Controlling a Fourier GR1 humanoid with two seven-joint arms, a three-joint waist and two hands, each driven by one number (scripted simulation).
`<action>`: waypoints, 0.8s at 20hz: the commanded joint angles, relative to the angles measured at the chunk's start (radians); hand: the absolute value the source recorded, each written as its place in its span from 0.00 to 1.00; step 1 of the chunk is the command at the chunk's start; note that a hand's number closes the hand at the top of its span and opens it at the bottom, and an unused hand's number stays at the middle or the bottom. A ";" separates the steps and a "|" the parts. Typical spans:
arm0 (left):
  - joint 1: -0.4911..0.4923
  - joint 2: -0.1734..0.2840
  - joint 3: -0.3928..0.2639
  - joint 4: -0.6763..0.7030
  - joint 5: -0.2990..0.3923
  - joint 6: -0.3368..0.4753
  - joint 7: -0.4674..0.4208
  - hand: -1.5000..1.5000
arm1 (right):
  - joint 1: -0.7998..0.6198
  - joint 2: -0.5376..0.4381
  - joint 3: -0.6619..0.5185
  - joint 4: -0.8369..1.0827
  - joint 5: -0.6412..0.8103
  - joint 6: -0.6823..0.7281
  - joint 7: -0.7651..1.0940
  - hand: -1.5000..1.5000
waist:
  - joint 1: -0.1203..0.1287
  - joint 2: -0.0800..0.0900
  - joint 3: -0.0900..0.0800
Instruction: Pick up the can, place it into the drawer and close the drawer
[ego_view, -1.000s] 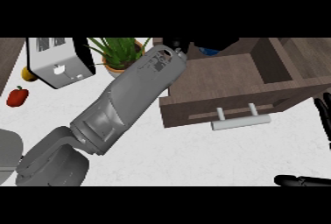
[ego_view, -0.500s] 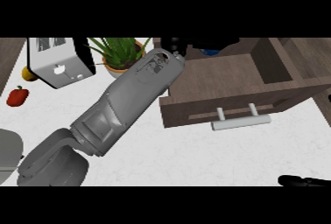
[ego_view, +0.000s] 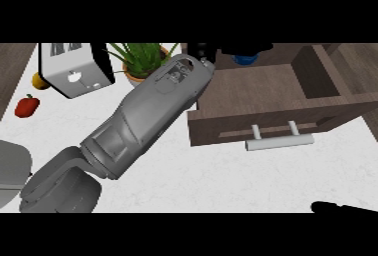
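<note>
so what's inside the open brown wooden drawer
The open brown wooden drawer shows a mostly bare, shadowed compartment. At the back of the drawer, the black left hand partly hides a blue object, perhaps the can.

The drawer (ego_view: 251, 102) looked like dark brown wood with a matt, faintly grained face; its handle (ego_view: 279, 143) was pale, smooth metal; the counter (ego_view: 221, 175) was white and matt, lightly speckled; the forearm (ego_view: 144, 120) was smooth grey plastic or metal with a soft sheen; the toaster (ego_view: 74, 67) looked like brushed metal; the pepper (ego_view: 27, 106) was glossy red.
</note>
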 joint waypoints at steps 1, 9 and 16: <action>0.009 0.000 0.007 0.011 0.018 0.003 -0.052 0.00 | -0.040 -0.043 0.031 -0.004 0.127 -0.009 0.013 0.00 | 0.025 -0.001 -0.001; -0.064 0.000 -0.006 -0.010 0.030 0.046 0.013 0.00 | -0.102 -0.086 0.188 0.133 0.502 -0.075 -0.013 0.00 | 0.072 -0.014 -0.001; -0.037 0.003 0.010 -0.041 -0.008 0.056 0.031 0.00 | -0.171 -0.097 0.244 0.355 0.687 -0.140 -0.038 0.00 | 0.111 -0.024 -0.001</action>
